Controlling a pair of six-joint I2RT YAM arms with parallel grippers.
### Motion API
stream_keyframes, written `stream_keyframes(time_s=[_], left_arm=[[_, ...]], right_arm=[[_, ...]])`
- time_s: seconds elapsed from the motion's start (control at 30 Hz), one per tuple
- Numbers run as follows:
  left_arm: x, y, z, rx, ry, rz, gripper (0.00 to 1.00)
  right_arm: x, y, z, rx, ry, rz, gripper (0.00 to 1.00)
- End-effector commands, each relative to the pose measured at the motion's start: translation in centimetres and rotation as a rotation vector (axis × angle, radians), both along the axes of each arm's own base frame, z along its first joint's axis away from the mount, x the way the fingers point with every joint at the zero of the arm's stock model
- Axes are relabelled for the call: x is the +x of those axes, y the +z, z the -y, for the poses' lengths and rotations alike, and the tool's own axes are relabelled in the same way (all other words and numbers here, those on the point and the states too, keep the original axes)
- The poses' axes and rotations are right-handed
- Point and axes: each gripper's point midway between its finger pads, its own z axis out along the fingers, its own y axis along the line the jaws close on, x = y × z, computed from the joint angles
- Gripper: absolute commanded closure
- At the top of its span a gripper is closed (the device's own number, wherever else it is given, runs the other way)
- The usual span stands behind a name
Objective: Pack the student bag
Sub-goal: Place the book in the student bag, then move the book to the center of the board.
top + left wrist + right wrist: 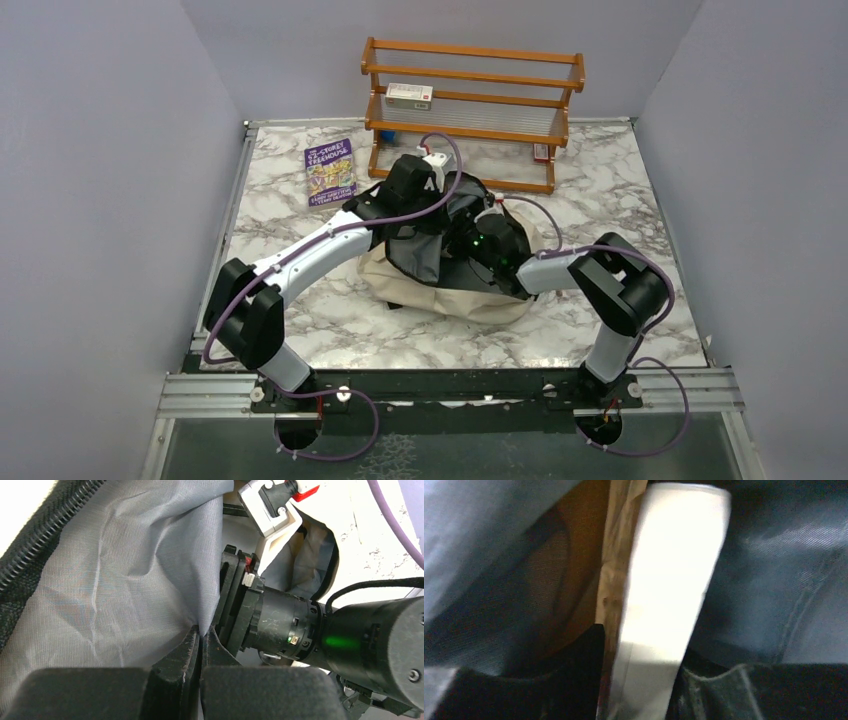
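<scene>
Now the left fingers (180, 662) pinch the grey lining (125, 580) of the student bag (450, 295), mid-surface (640, 200). The right fingers (574, 680) flank a white flat item (664, 605), grip unclear; better push it deep before release.

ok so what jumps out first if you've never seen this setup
The cream student bag mid-table, with both arms reaching into its open mouth. Up close, the left tool is shut on the grey lining, while a flat white item stands between the jaws of the right tool inside the bag.
</scene>
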Motion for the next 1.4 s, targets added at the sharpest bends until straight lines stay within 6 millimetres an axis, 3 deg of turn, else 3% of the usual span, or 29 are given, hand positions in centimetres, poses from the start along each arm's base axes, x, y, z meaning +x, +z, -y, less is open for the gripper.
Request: stream_keyframes(time_s=[0.0,0.3,0.6,0.8,0.87,1.13,1.23,1.37], left_arm=[[0.3,5.4,1.3,-0.127,-0.023,0.111,1.00],[0.6,4.7,1.0,-0.095,-0.016,0.113,1.00],[0.9,3.8,0.8,-0.070,-0.012,0.108,1.00],[1.0,3.0,0.7,-0.053,-0.013,0.102,1.00],[1.0,2.8,0.8,-0.052,-0.017,0.097,1.00],[1.9,3.4,0.0,-0.087,0.004,0.091,0.58],[2.8,4.9,-1.2,-0.129,0.028,0.105,0.50],[4.9,7.0,-4.5,-0.154,0.095,0.156,0.46]], right_arm=[[2.0,1.1,0.7,-0.105,-0.066,0.071,0.49],[1.4,-0.2,3.4,-0.313,-0.096,0.015,0.28],[-1.4,-0.1,6.9,-0.403,-0.119,-0.035,0.24],[-3.3,1.6,10.1,-0.427,-0.179,-0.014,0.24],[-3.9,3.1,11.1,-0.423,-0.198,0.018,0.24],[-5.8,5.7,14.8,-0.448,-0.270,0.084,0.24],[-6.3,6.0,15.8,-0.464,-0.286,0.096,0.24],[-6.6,6.6,16.5,-0.466,-0.301,0.117,0.24]])
